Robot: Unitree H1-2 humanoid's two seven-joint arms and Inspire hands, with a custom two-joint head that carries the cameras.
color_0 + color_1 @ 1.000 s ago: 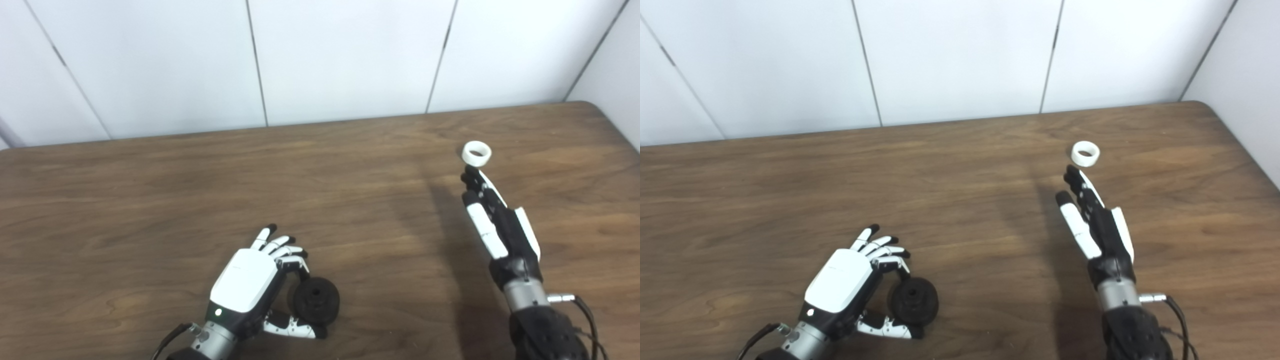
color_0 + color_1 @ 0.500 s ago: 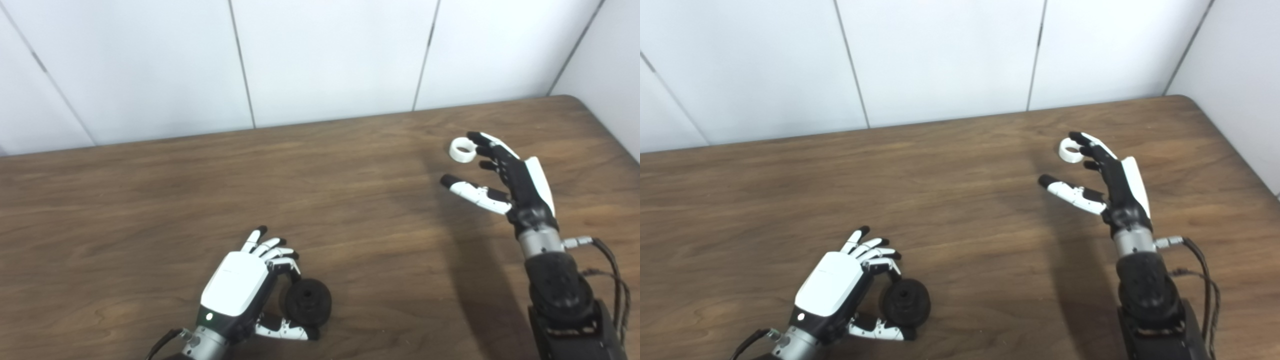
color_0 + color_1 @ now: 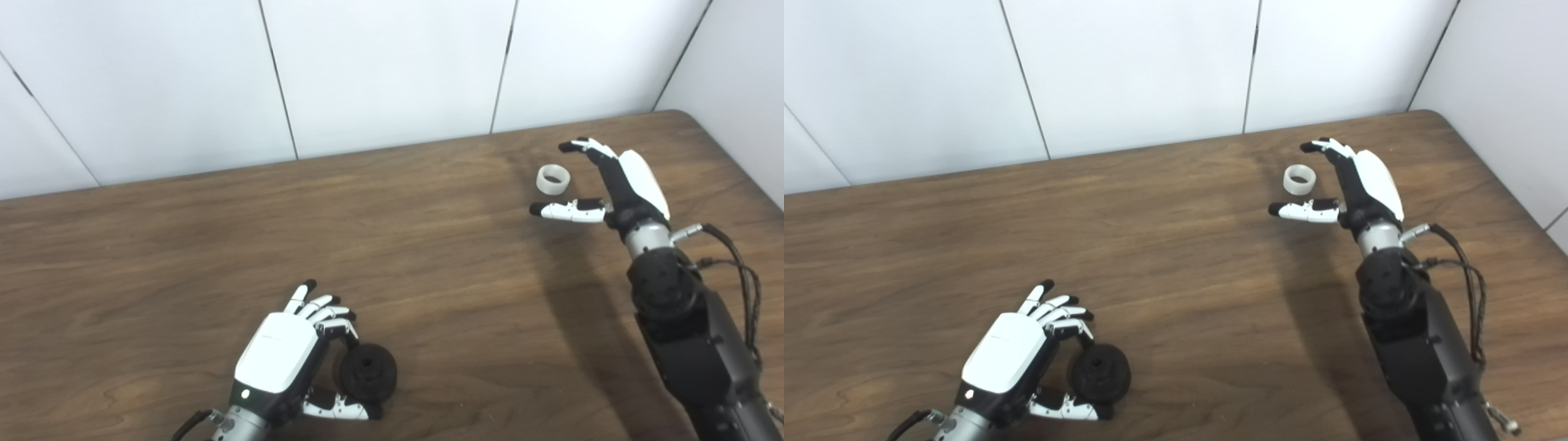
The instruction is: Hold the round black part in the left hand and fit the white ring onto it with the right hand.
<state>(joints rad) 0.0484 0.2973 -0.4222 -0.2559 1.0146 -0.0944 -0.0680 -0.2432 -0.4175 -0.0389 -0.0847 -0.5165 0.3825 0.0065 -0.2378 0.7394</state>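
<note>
The round black part (image 3: 367,373) stands on edge near the table's front. My left hand (image 3: 282,358) is shut on it, forefinger on its top and thumb under it. The white ring (image 3: 553,179) lies flat on the table at the far right. My right hand (image 3: 612,184) is open around the ring, fingers arched beyond it and thumb on the near side. I see no contact between that hand and the ring. Both also show in the right eye view: the black part (image 3: 1100,373) and the ring (image 3: 1299,179).
The brown wooden table (image 3: 184,245) ends at a white panelled wall (image 3: 392,61) at the back. Its rounded right corner and right edge (image 3: 729,153) lie close to the right hand. The right forearm with its cables (image 3: 692,331) stretches over the table's right side.
The camera has turned to the right. My right hand has reached forward from in front of the ring, and its fingers and thumb now stand on either side of it. The left hand keeps the black part.
</note>
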